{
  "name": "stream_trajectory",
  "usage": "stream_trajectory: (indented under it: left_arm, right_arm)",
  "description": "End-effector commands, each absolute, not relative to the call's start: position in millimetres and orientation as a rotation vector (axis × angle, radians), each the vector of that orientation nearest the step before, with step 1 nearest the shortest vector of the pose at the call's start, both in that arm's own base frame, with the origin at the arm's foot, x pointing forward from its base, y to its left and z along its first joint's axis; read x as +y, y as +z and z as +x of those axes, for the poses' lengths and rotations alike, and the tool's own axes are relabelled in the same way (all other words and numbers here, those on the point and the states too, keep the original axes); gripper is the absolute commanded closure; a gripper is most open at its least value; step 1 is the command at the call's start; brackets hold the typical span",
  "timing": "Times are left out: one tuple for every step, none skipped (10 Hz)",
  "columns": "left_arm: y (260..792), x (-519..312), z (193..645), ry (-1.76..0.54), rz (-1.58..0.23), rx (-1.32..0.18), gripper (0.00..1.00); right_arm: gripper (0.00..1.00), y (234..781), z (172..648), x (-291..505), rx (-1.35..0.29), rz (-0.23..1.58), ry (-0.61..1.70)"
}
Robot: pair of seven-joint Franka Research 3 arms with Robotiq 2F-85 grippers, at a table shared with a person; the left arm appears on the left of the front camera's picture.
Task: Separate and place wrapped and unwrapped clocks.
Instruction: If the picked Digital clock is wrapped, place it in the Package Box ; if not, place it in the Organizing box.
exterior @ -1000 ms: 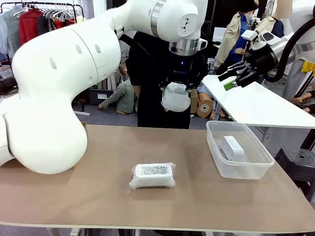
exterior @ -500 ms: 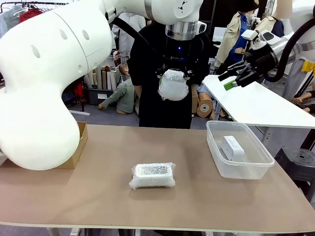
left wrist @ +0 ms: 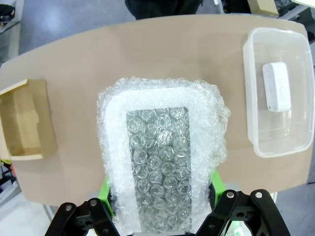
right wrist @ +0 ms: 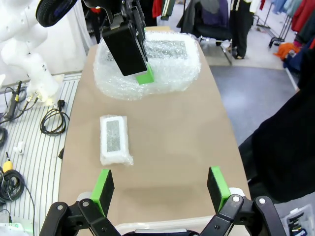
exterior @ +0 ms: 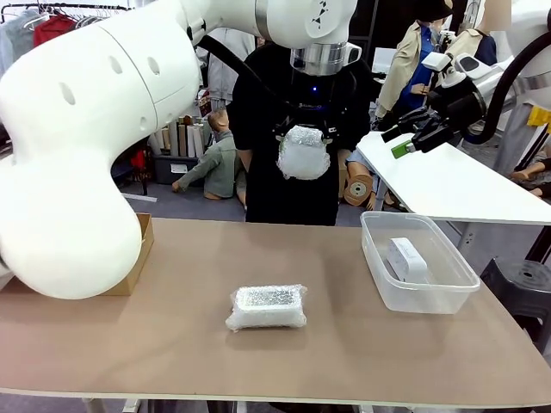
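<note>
The left gripper [exterior: 303, 139] clamps 1 wrapped clock [left wrist: 162, 157] high above the table [exterior: 172, 361]. Being slick, it may slip from the pads [left wrist: 105, 189], or land wrongly beside the bare clock [exterior: 406, 258] in the bin [exterior: 430, 299].

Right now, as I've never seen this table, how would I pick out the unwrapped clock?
Find the tan table, then the clear plastic tub near its right end. The unwrapped clock lies inside, a smooth white rounded block. Unlike the mid-table bundle and the held bundle in the left gripper, it wears no bubble wrap.
</note>
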State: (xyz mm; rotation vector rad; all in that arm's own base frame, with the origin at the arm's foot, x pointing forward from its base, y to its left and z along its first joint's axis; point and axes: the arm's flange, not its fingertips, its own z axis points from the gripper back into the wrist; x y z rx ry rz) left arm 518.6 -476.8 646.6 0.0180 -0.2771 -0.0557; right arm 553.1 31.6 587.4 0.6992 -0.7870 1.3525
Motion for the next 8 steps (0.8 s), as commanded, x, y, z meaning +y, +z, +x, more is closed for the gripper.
stream_trajectory:
  left_arm:
    - [650.5, -475.4, 517.3, -0.053, 0.012, -0.278, 1.00]
    - [650.5, -475.4, 517.3, -0.053, 0.012, -0.278, 1.00]
    - [650.5, -475.4, 517.3, -0.053, 0.012, -0.278, 1.00]
    - [650.5, -475.4, 517.3, -0.053, 0.012, -0.278, 1.00]
    - [650.5, -475.4, 517.3, -0.053, 0.012, -0.278, 1.00]
    - [650.5, -475.4, 517.3, -0.053, 0.012, -0.278, 1.00]
    - [650.5, -475.4, 517.3, -0.053, 0.012, -0.278, 1.00]
    - [650.5, -475.4, 517.3, -0.053, 0.012, -0.278, 1.00]
  right_arm:
    - [0.00, 588.1, 551.7, 31.4, -0.798, 0.692, 1.363]
    - [0.00, 588.1, 551.7, 31.4, -0.798, 0.692, 1.363]
    - [0.00, 588.1, 551.7, 31.4, -0.798, 0.692, 1.363]
    - [0.00, 588.1, 551.7, 31.4, -0.798, 0.692, 1.363]
    - [0.00, 588.1, 551.7, 31.4, -0.798, 0.692, 1.363]
    - [0.00, 588.1, 551.7, 31.4, -0.798, 0.692, 1.363]
    - [0.00, 588.1, 551.7, 31.4, -0.798, 0.692, 1.363]
    - [0.00, 588.1, 551.7, 31.4, -0.798, 0.692, 1.363]
